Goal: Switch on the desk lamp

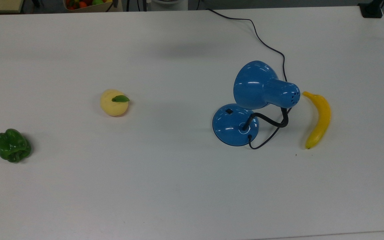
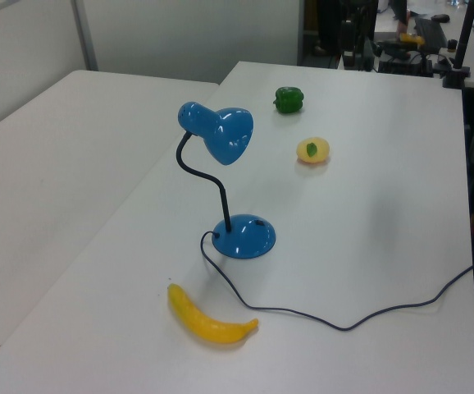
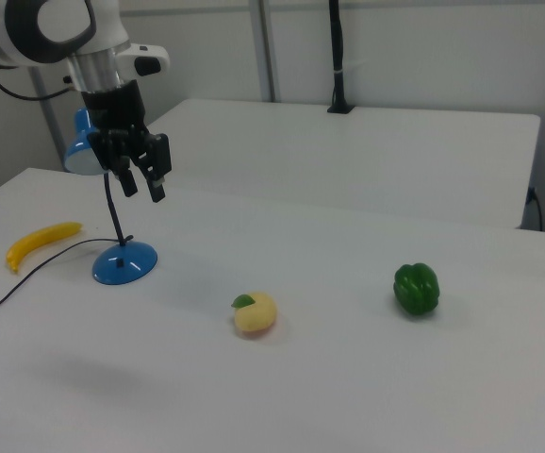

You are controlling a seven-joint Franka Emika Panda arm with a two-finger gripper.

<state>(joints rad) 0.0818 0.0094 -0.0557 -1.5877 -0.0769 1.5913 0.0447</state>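
A white counter [image 1: 178,186] carries one desk lamp [image 1: 257,90], one banana [image 1: 318,118], one yellow round fruit with a green leaf [image 1: 114,102] and one green bell pepper [image 1: 13,145].

The desk lamp is glossy blue. In the top view it stands toward the top view's right, its round domed base [image 1: 234,125] on the counter and its bell-shaped shade [image 1: 253,85] hanging over the base's upper edge, hiding part of it. A small black switch [image 1: 229,111] sits on the base, just clear of the shade's rim. The black bendy neck [image 1: 272,121] loops out from the base; its upper end is hidden behind the shade. One black cord [image 1: 265,43] leaves the base and runs to the counter's far edge at the top of the top view, where it is cut off. No glow shows from the shade.

The banana lies just beside the lamp, at the top view's right, apart from it. The yellow fruit is well apart toward the top view's left, and the pepper farther left again.

In the left view the lamp [image 2: 221,135] stands upright, with the banana [image 2: 208,320] in front of it and the cord [image 2: 344,316] trailing to the left view's right.

In the right view the tool [image 3: 140,179] hangs in the air above the counter, well away from the lamp, and only looks close because it lines up in front of the shade. Its two dark fingers [image 3: 156,170] stand apart, holding nothing. The arm above it is cut off at the upper left corner. At the top view's upper edge, a container of small fruit [image 1: 85,4] is partly cut off, its contents too small to count.
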